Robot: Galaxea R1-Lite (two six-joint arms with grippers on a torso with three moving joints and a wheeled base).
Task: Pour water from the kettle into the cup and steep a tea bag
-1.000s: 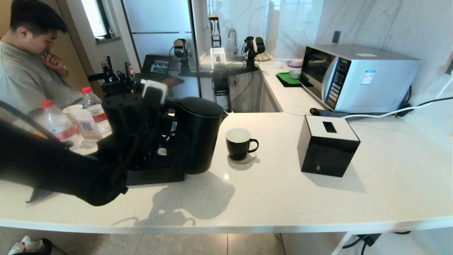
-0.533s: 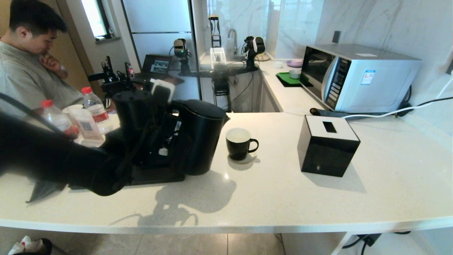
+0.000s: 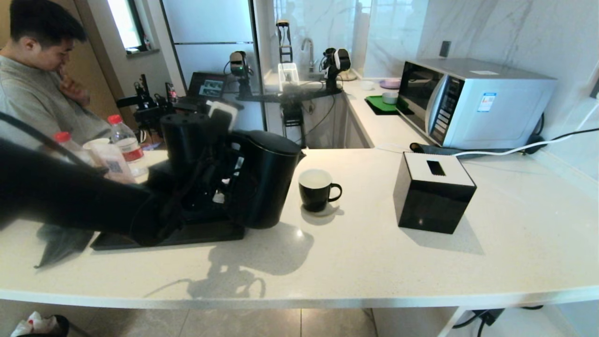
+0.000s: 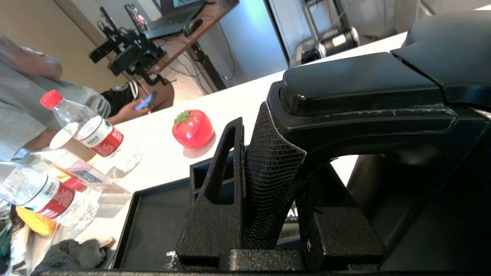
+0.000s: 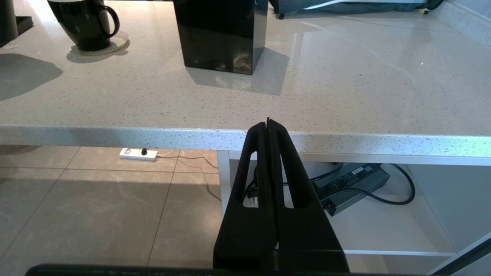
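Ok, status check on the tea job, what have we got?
Left gripper jaws shut on the kettle handle, kettle by the black tray, tilted towards the cup. Right gripper shut, parked in front of the counter edge. Cup beside the spout, path clear.

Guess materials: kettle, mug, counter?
Kettle: likely matte black plastic; dull, no sharp glare. The left gripper is shut on its handle.
Mug: probably glazed ceramic; glossy black outside, white inside.
Counter: pale speckled stone or quartz look, polished; it mirrors the tissue box.
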